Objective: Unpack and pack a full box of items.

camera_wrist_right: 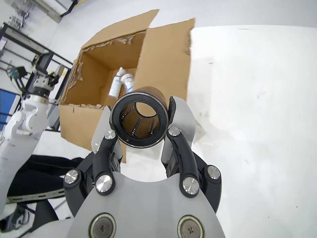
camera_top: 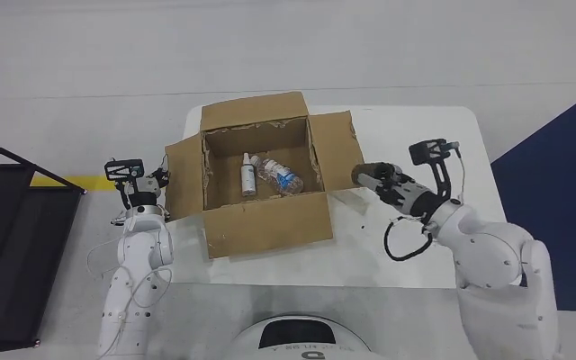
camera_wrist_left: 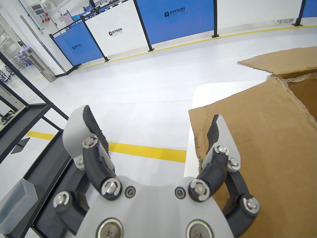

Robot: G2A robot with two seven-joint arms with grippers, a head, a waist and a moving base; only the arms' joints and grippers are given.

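My right hand (camera_wrist_right: 140, 110) clamps a black bearing sleeve (camera_wrist_right: 138, 125) sideways at right of the mid-frame box (camera_top: 261, 229) (two bottles (camera_top: 279, 175) inside), probably to clear its flap, while my left hand (camera_wrist_left: 151, 115) waits wide open and empty.

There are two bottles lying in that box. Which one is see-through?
The larger bottle, on the side nearer the right gripper, is the see-through one, made of clear plastic. The smaller bottle beside it is opaque white.

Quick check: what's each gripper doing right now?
Left gripper: open, holding nothing.
Right gripper: shut on a black cylinder.
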